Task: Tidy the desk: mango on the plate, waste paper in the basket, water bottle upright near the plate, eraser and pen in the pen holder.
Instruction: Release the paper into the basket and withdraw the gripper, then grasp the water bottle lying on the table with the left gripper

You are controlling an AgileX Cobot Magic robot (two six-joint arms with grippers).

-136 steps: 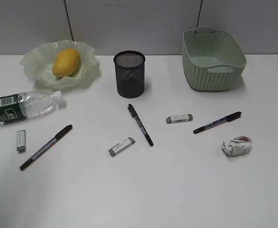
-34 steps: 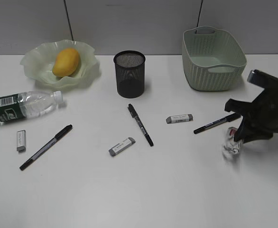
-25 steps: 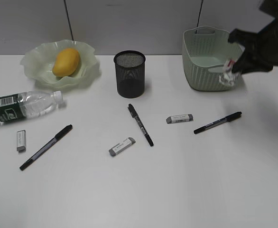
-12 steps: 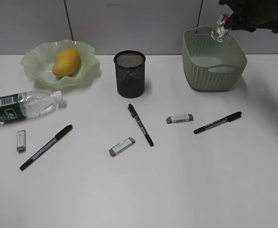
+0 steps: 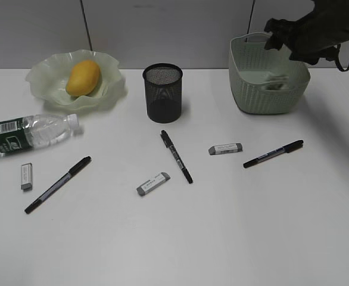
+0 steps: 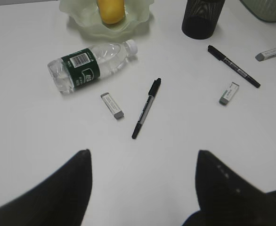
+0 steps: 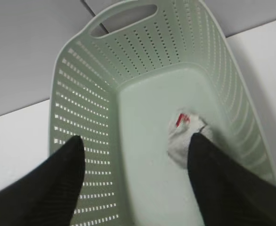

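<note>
The waste paper [image 7: 186, 135] lies inside the pale green basket [image 5: 246, 89]; it also shows there in the exterior view [image 5: 276, 78]. My right gripper [image 7: 135, 143] is open and empty above the basket [image 7: 86, 94], seen at top right in the exterior view [image 5: 281, 37]. The mango [image 5: 83, 77] sits on the wavy green plate [image 5: 43, 80]. The water bottle [image 5: 28, 133] lies on its side. Three pens [image 5: 175, 156] [image 5: 58, 184] [image 5: 273, 154] and three erasers [image 5: 153, 183] [image 5: 225, 148] [image 5: 26, 176] lie on the desk. The black pen holder [image 5: 162, 92] stands upright. My left gripper [image 6: 140, 157] is open and empty above the desk.
A grey wall panel [image 5: 162, 30] runs behind the desk [image 5: 192, 238]. In the left wrist view the bottle [image 6: 88, 69], a pen [image 6: 146, 108] and an eraser [image 6: 112, 105] lie ahead of the left gripper.
My right gripper carried the waste paper up from the desk at the right to over the basket, then opened; the paper now lies in the basket.
</note>
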